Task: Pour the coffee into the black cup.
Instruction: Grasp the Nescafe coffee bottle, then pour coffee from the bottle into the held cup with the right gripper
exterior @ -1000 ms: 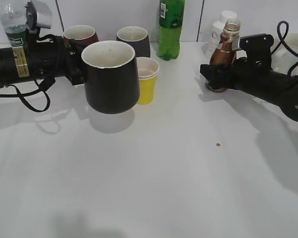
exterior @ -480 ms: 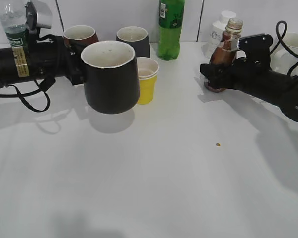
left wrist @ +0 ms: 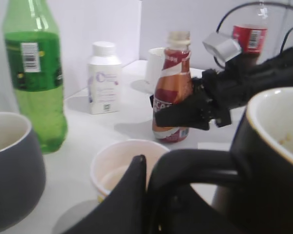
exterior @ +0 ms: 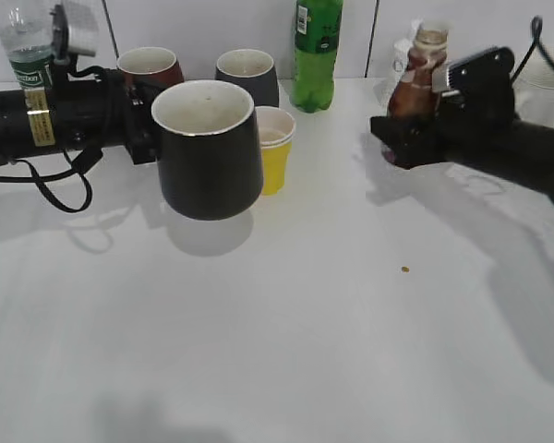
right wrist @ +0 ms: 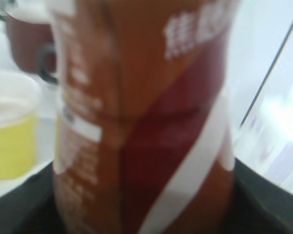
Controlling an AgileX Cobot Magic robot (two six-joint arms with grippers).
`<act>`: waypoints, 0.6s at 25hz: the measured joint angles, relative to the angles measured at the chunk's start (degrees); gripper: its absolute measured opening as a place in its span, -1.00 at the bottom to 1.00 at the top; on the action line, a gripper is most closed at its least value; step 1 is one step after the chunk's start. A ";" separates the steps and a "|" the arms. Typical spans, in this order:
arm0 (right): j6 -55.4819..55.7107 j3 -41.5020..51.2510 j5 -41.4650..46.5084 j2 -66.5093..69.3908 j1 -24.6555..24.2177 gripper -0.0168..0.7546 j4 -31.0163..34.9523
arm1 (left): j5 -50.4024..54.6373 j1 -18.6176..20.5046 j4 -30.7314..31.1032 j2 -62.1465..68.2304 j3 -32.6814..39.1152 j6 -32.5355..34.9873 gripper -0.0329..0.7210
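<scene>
Status: I'm in the carry phase, pour not yet begun. My left gripper (exterior: 140,129) is clamped on the handle of the black cup (exterior: 208,148), which hangs clear of the table (exterior: 332,314) with its shadow under it, mouth up, white inside, nothing poured that I can see. My right gripper (exterior: 402,138) is closed around the lower body of the coffee (exterior: 413,83); the right wrist view is filled by its label, blurred. The bottle stands roughly upright, with a light beige cap that I can make out in the left wrist view.

Next move, as I judge it: bring bottle mouth over the cup rim, since the two are well apart, with the yellow cup (exterior: 273,148) and green bottle (exterior: 317,51) between them. Then tilt slowly. Risk is clipping the yellow cup or spilling short of the rim.

Versus one second ago: the coffee has come up off the table and shifted slightly, right arm raised with it. The black cup has drifted a little right and lower in the exterior view. Maroon mug (exterior: 150,65) and grey mug (exterior: 247,72) are unchanged.
</scene>
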 joint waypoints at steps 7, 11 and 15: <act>-4.90 8.63 1.56 -16.69 0.00 0.43 -5.48 | 0.19 -5.62 -0.73 0.00 -0.25 0.00 -0.81; -7.99 11.11 4.51 -25.37 0.00 0.42 -12.16 | 0.89 -10.24 -1.99 0.00 -2.24 0.00 -0.81; -11.48 11.49 6.83 -32.64 0.00 0.42 -17.79 | 3.45 -14.57 -2.88 0.05 -5.19 0.00 -0.81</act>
